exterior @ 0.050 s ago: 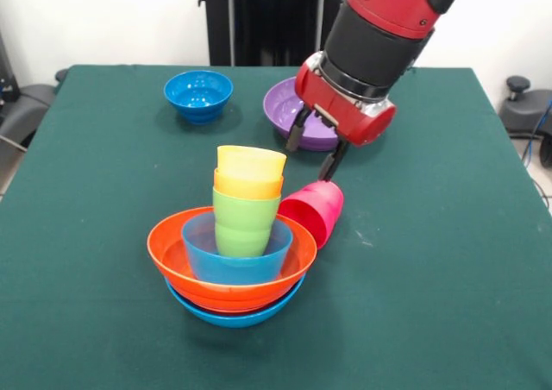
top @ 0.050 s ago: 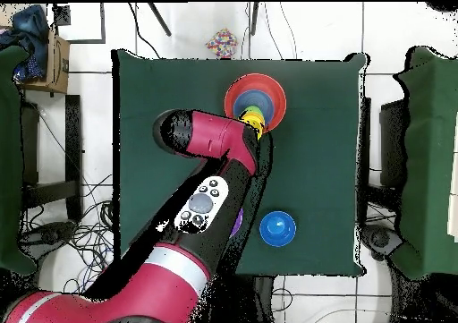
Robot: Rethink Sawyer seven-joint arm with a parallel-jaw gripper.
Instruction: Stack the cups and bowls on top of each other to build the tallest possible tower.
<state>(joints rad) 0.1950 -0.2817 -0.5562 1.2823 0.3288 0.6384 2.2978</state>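
A green cloth covered the table [exterior @ 0.050 s ago: 448,261], with a white wall behind it. Near its front edge you had the tower [exterior @ 0.050 s ago: 237,252]: a large light-blue bowl [exterior @ 0.050 s ago: 233,317] at the base, orange bowls [exterior @ 0.050 s ago: 228,291] nested in it, a smaller light-blue bowl [exterior @ 0.050 s ago: 235,261] inside those, then the green cup [exterior @ 0.050 s ago: 244,222], orange cup [exterior @ 0.050 s ago: 247,185] and yellow cup [exterior @ 0.050 s ago: 250,161] mouth-up. The magenta-pink cup [exterior @ 0.050 s ago: 313,213] lay tipped on its side, just beside the orange rim. Your gripper [exterior @ 0.050 s ago: 315,155] hung just above it, fingers spread and holding nothing. Farther back sat the dark-blue bowl [exterior @ 0.050 s ago: 198,94] and the purple bowl [exterior @ 0.050 s ago: 302,114], still unstacked. That pink cup looked light, stiff and glossy, so I judged it likely to roll or slip; you would probably do best pinching across its wall near the rim.
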